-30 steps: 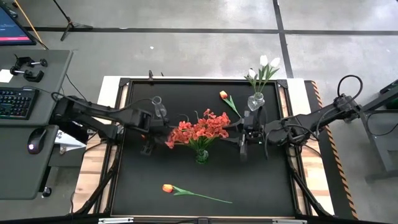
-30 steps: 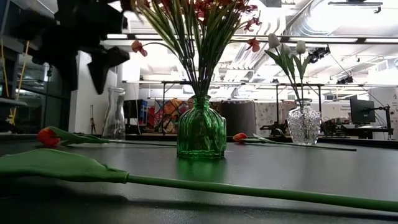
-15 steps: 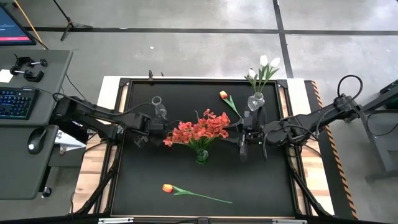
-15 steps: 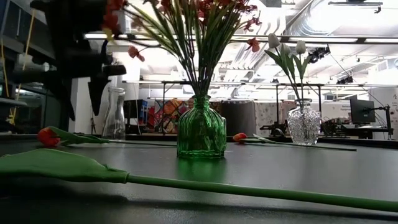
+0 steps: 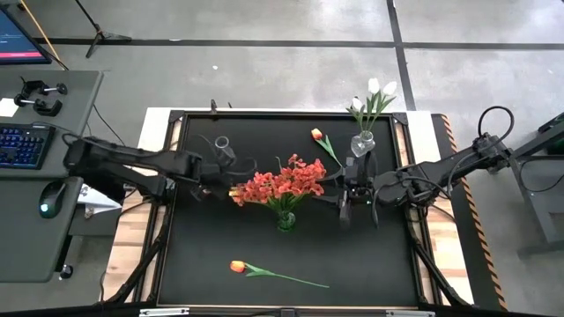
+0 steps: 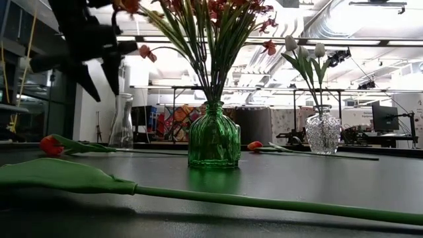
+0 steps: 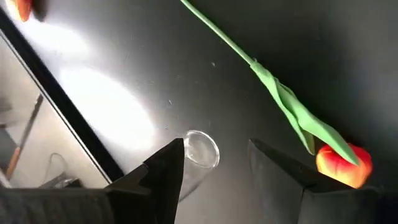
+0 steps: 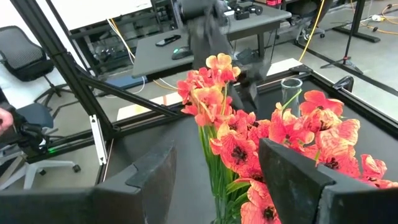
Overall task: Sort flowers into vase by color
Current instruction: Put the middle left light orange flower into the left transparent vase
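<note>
Red-orange blossoms point(image 5: 282, 183) stand with their stems in a green vase point(image 5: 286, 220) at mid-table. White tulips point(image 5: 377, 91) stand in a clear vase point(image 5: 363, 141) at the far right. An empty clear vase point(image 5: 224, 150) stands far left. One orange tulip point(image 5: 317, 135) lies flat near the far edge, another point(image 5: 236, 266) near the front. My left gripper point(image 5: 216, 183) hovers open left of the blossoms, above and near the empty vase point(image 7: 200, 149). My right gripper point(image 5: 342, 195) hangs open to their right, facing the blossoms point(image 8: 273, 143).
The black table top is framed by a raised dark rim point(image 5: 176, 119). A desk with a keyboard point(image 5: 22, 145) and a mouse stands off the table's left side. Bare black surface lies between the green vase and the near tulip's stem point(image 6: 264, 200).
My left gripper has drawn back from the blossoms' left side toward the table's far-left corner and the empty vase. It has rolled and tipped, so its fingers now slant instead of pointing straight down.
</note>
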You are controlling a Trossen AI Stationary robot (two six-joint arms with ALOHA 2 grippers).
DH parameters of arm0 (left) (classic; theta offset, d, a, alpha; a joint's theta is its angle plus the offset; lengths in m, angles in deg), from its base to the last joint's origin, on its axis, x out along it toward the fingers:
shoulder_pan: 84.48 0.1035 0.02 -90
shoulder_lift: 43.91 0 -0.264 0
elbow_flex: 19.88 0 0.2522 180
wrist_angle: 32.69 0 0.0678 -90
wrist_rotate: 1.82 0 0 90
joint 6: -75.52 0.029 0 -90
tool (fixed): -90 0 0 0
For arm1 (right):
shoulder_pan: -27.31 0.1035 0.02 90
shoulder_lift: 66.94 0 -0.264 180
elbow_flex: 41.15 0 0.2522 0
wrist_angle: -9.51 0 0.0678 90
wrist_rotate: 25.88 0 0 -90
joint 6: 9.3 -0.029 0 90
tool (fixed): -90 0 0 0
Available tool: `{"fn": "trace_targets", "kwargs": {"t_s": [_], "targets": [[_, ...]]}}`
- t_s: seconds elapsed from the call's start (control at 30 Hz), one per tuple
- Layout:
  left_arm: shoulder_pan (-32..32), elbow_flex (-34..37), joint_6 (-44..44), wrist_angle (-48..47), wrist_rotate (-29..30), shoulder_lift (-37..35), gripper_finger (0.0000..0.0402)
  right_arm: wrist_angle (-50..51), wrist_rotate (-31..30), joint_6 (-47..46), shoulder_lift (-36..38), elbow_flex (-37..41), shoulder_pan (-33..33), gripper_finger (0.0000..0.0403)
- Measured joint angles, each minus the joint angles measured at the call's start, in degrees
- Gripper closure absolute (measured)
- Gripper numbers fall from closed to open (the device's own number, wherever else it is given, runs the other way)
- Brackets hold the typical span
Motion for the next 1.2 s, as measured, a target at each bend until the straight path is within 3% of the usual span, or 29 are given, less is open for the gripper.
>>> {"fn": "trace_targets", "kwargs": {"t_s": [0.2, 0.43, 0.63, 0.9, 1.2], "targets": [[6.2, 2.2, 3.8, 0.4, -6.4, -4.0, 0.0237, 0.1, 0.0, 0.0, 0.0, 0.0, 0.0, 0.0187], [9.6, 4.5, 15.1, 2.1, -2.8, -0.8, 0.0237, 0.0, 0.2, -0.3, 0.0, 0.0, 0.0, 0.0187], [9.7, 4.5, 31.9, 7.7, -16.5, -0.4, 0.0241, -0.4, 0.0, -1.9, 0.0, 0.0, 0.0, 0.0187], [9.2, 4.4, 36.3, 20.5, -23.3, 0.7, 0.0253, -0.4, -5.4, -2.0, 0.0, 0.0, 0.0, 0.0187], [9.1, 4.5, 42.9, 21.4, -18.5, 9.1, 0.0255, -0.1, -6.8, -2.5, 0.0, 0.0, 0.0, 0.0187]]}}
